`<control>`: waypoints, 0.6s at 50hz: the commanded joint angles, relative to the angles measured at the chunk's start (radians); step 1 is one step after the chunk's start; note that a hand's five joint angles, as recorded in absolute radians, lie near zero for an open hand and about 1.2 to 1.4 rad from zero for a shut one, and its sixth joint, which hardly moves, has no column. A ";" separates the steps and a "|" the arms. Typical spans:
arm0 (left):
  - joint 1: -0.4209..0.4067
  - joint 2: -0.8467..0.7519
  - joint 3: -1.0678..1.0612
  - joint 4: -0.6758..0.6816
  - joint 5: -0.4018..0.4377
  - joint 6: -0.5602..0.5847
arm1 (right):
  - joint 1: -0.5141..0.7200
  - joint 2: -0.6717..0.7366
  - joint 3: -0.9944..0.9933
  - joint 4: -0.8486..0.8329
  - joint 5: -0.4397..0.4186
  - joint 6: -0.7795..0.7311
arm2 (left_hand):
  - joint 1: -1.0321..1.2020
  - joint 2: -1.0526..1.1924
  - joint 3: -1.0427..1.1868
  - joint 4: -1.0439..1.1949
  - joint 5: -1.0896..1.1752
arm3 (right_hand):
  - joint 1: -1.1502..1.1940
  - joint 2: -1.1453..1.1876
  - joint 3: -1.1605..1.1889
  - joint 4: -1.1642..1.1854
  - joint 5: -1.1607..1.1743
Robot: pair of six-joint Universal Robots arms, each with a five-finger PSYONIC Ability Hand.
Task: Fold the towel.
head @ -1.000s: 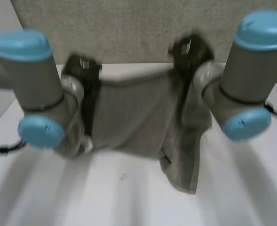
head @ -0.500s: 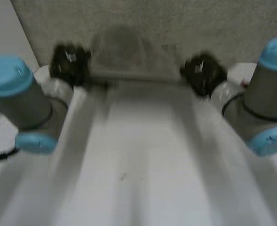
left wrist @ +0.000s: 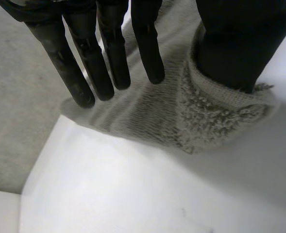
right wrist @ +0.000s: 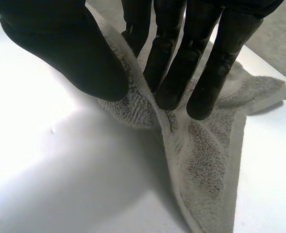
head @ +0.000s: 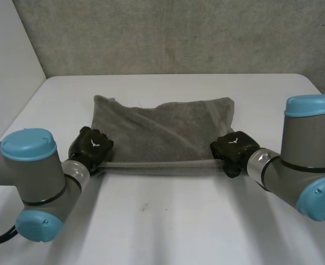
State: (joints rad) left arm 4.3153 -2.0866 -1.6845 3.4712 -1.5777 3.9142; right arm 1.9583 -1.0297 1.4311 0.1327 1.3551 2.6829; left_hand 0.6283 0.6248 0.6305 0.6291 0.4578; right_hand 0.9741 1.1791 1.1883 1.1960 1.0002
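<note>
towel [head: 162, 127] partly on worktop [head: 168, 221], near edge held up, long axis left-right | left hand [head: 90, 146] pinches near-left corner | right hand [head: 232, 150] pinches near-right corner | cloth lies far of both hands

The head camera is looking down from behind, between the left arm [head: 35, 171] and the right arm [head: 303, 160]. It is taking in the white table [head: 168, 221] widely, with the towel [head: 162, 130] on its far half and the grey wall [head: 179, 33] beyond. The left wrist camera is sitting close over the left hand [head: 91, 147], facing along its palm at the towel's near left corner. The right wrist camera is looking just as closely along the right hand [head: 233, 148] at the near right corner. Each wrist view is sharing its corner with the head view.
</note>
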 commanded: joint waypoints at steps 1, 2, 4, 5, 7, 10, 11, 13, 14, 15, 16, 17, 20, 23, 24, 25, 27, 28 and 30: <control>-0.003 0.039 -0.009 0.014 -0.042 -0.049 | -0.022 -0.069 0.070 -0.041 -0.013 0.112 | -0.010 -0.006 -0.012 -0.010 -0.014 | 0.422 0.217 0.208 0.200 0.221; -0.005 0.039 -0.006 0.012 -0.045 -0.085 | -0.022 -0.069 0.071 -0.041 -0.013 0.112 | 0.002 0.005 0.000 0.001 -0.002 | 0.422 0.217 0.208 0.200 0.221; -0.005 0.037 0.000 0.014 -0.047 -0.128 | -0.035 -0.093 0.084 -0.067 -0.014 0.161 | 0.017 0.020 0.014 0.016 0.013 | 0.422 0.217 0.208 0.200 0.221; -0.002 0.034 0.008 0.012 -0.050 -0.174 | -0.035 -0.093 0.084 -0.067 -0.014 0.161 | 0.020 0.023 0.018 0.019 0.016 | 0.422 0.217 0.208 0.200 0.221; 0.001 0.033 0.014 0.011 -0.054 -0.218 | -0.039 -0.128 0.089 -0.076 -0.013 0.204 | 0.026 0.029 0.023 0.025 0.021 | 0.422 0.217 0.208 0.200 0.221; 0.012 0.027 0.029 0.006 -0.082 -0.297 | -0.047 -0.142 0.091 -0.076 -0.013 0.222 | 0.026 0.029 0.023 0.025 0.022 | 0.422 0.217 0.208 0.200 0.221; 0.012 0.027 0.029 0.006 -0.082 -0.297 | -0.055 -0.148 0.091 -0.076 -0.013 0.238 | 0.026 0.029 0.023 0.025 0.022 | 0.422 0.217 0.208 0.200 0.221; 0.021 0.023 0.037 -0.001 -0.116 -0.349 | -0.061 -0.148 0.091 -0.076 -0.014 0.248 | 0.104 0.108 0.102 0.103 0.100 | 0.422 0.217 0.208 0.200 0.221; 0.021 0.023 0.037 -0.001 -0.116 -0.349 | -0.062 -0.150 0.092 -0.076 -0.017 0.256 | 0.105 0.108 0.103 0.104 0.101 | 0.422 0.217 0.208 0.200 0.221; 0.027 0.022 0.037 -0.001 -0.120 -0.361 | -0.062 -0.150 0.094 -0.074 -0.017 0.258 | 0.239 0.242 0.236 0.238 0.235 | 0.422 0.217 0.208 0.200 0.221; 0.029 0.020 0.036 -0.001 -0.117 -0.372 | -0.062 -0.150 0.094 -0.074 -0.017 0.258 | 0.452 0.456 0.450 0.451 0.448 | 0.422 0.217 0.208 0.200 0.221; 0.029 0.020 0.035 -0.001 -0.117 -0.372 | -0.061 -0.150 0.097 -0.074 -0.019 0.253 | 0.454 0.458 0.452 0.453 0.450 | 0.422 0.217 0.208 0.200 0.221; 0.027 0.017 0.035 0.000 -0.113 -0.377 | -0.056 -0.150 0.097 -0.071 -0.019 0.250 | 0.768 0.771 0.765 0.767 0.763 | 0.422 0.217 0.208 0.200 0.221; 0.029 0.014 0.040 0.000 -0.101 -0.378 | -0.056 -0.150 0.097 -0.073 -0.021 0.247 | 0.768 0.771 0.766 0.767 0.764 | 0.422 0.217 0.208 0.200 0.221; 0.030 0.014 0.042 0.000 -0.090 -0.381 | -0.056 -0.150 0.097 -0.073 -0.021 0.247 | 0.768 0.771 0.766 0.767 0.764 | 0.422 0.217 0.208 0.200 0.221; 0.030 0.014 0.042 0.000 -0.090 -0.381 | -0.058 -0.150 0.092 -0.070 -0.021 0.247 | 0.768 0.771 0.766 0.767 0.764 | 0.422 0.217 0.208 0.200 0.221; 0.033 0.036 0.039 -0.003 -0.067 -0.389 | -0.061 -0.153 0.085 -0.067 -0.017 0.242 | 0.768 0.771 0.766 0.767 0.764 | 0.422 0.217 0.208 0.200 0.221; 0.034 0.036 0.039 -0.003 -0.067 -0.389 | -0.062 -0.164 0.075 -0.062 -0.017 0.235 | 0.768 0.771 0.766 0.767 0.764 | 0.422 0.217 0.208 0.200 0.221; 0.043 0.063 0.034 -0.009 -0.062 -0.389 | -0.062 -0.190 0.063 -0.055 -0.017 0.215 | 0.768 0.771 0.766 0.767 0.764 | 0.422 0.217 0.208 0.200 0.221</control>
State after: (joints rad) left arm 4.3466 -2.0646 -1.6452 3.4694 -1.6710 3.5279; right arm 1.8994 -1.1828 1.5227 0.0626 1.3357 2.9301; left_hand 1.1403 1.1912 1.1894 1.1896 0.9988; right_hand 0.9741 1.1791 1.1883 1.1960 1.0007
